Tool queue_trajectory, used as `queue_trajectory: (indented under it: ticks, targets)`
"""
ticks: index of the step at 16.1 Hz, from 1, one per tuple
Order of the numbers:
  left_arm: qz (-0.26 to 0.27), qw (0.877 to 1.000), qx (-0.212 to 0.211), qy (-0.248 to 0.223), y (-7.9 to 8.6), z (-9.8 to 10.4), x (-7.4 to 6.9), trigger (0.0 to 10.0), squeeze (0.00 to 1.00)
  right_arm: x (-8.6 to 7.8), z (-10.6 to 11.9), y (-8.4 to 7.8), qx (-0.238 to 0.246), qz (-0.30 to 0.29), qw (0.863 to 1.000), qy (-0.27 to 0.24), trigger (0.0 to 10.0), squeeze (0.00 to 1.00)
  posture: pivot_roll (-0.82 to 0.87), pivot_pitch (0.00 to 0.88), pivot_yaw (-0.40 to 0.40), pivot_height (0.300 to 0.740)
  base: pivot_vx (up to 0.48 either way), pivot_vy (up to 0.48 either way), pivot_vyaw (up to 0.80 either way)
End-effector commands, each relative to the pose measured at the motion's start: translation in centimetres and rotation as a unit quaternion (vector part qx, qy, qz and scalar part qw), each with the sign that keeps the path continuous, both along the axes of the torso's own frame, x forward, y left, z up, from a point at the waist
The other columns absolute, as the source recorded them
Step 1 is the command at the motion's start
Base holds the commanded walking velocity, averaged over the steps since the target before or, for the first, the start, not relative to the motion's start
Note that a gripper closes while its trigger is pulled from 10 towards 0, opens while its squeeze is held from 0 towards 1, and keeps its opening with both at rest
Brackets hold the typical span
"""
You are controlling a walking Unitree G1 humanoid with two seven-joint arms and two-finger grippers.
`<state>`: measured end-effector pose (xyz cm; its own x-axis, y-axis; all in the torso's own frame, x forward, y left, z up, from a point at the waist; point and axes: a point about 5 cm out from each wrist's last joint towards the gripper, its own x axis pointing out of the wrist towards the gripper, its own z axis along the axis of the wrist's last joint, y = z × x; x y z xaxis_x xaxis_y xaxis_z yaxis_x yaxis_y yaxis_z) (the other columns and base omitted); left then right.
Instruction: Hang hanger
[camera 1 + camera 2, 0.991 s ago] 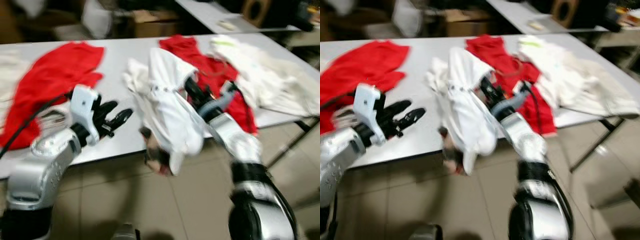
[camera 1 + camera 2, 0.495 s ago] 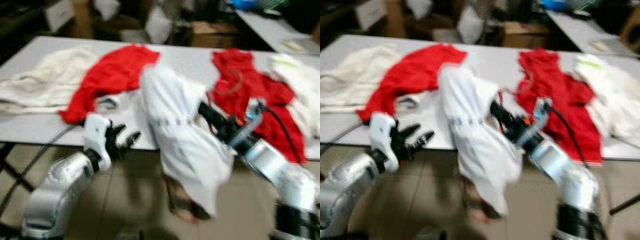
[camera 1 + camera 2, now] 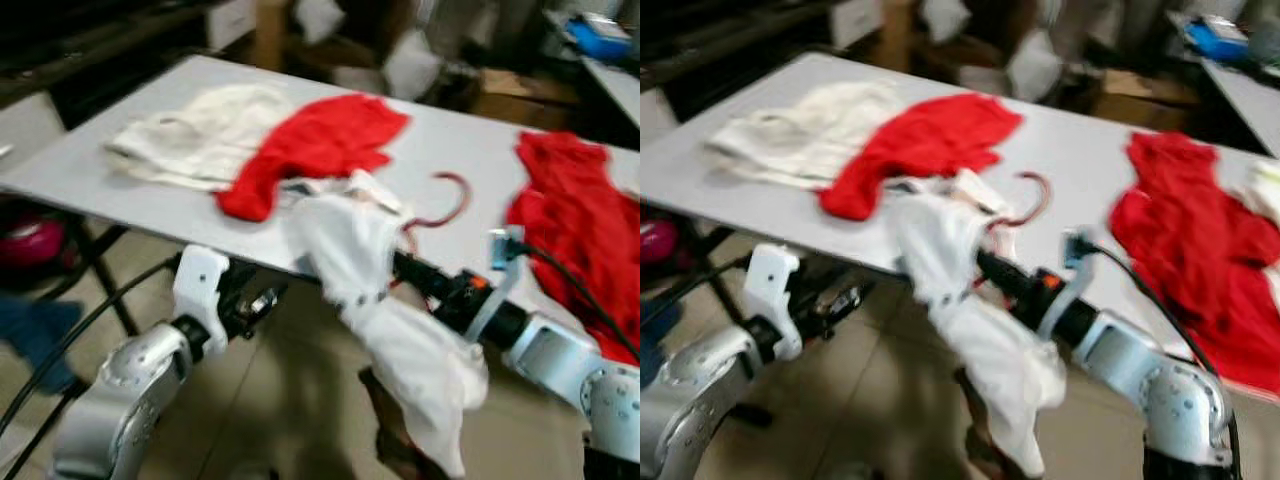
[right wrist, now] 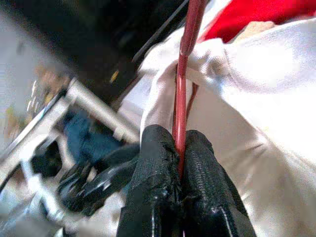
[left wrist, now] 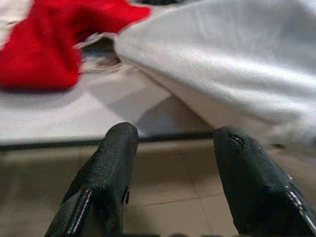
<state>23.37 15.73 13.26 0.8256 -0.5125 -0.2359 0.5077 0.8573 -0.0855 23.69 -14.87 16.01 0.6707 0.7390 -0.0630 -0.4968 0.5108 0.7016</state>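
I see two garments (image 3: pixel 260 150) on the table (image 3: pixel 120 190) at left, another (image 3: pixel 585 225) at right, the shirt (image 3: pixel 390 330) overhanging its near edge between.

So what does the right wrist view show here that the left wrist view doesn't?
Right wrist view: the right gripper shut on the red hanger, whose rod runs up from between its fingers, with the left gripper beyond. Left wrist view: the left gripper's two black fingers apart with nothing between them, the table edge ahead. Both: the white garment and a red garment.
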Motion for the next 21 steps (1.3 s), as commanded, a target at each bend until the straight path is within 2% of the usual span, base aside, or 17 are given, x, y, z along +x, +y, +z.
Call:
queue_trajectory:
  ticks: [1,7,9,15,21]
  targets:
    - [-0.008,1.0,-0.004,-0.007,-0.6,0.4,-0.2,10.0,0.0,-0.4,0.2,-0.4,-0.024,-0.001,1.0,-0.002,10.0,0.0,-0.01,0.0,-0.076,0.74,0.0,0.0,0.8]
    - [0.013,1.0,-0.006,0.006,-0.6,-0.1,-0.6,10.0,0.0,-0.8,0.2,-0.9,-0.061,0.004,0.998,-0.018,10.0,0.0,0.0,0.0,-0.083,0.74,0.0,0.0,0.8]
    - [0.006,1.0,0.002,-0.005,-0.5,-0.1,-0.2,10.0,0.0,-0.9,-0.1,-0.8,-0.085,0.005,0.996,-0.018,10.0,0.0,-0.01,0.0,-0.074,0.74,0.0,0.0,0.8]
    - [-0.015,1.0,0.011,-0.022,-1.6,0.1,0.6,10.0,0.0,-1.6,-0.5,-1.0,-0.103,-0.012,0.994,-0.019,10.0,0.0,-0.04,0.0,-0.037,0.74,0.0,0.0,0.8]
    - [-0.013,1.0,0.021,-0.019,-0.8,-0.1,1.0,10.0,0.0,-1.5,-1.2,-1.1,-0.135,-0.045,0.989,-0.027,10.0,0.0,-0.06,0.0,0.01,0.74,0.0,0.0,0.8]
